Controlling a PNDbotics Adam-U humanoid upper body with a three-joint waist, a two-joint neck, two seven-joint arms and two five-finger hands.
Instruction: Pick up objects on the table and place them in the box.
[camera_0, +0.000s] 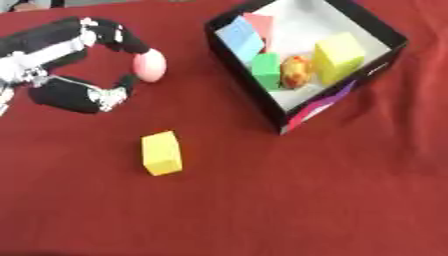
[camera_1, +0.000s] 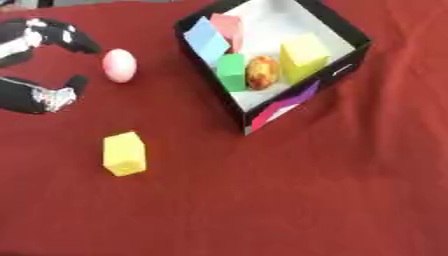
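Left eye view: left robot hand (camera_0: 66, 65) is open beside pink egg (camera_0: 149, 65), at box's (camera_0: 249, 102) nine o'clock.
Smooth, round, likely light and slippery; pinching its widest middle looks safest.

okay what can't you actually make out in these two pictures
- Left hand: the view's left edge cuts off its arm; blur hides whether its fingers touch the pink egg.
- Right hand: in neither view.
- Orange-yellow round thing in the box: too blurred to identify.
- Box floor near the front wall: hidden by that wall.
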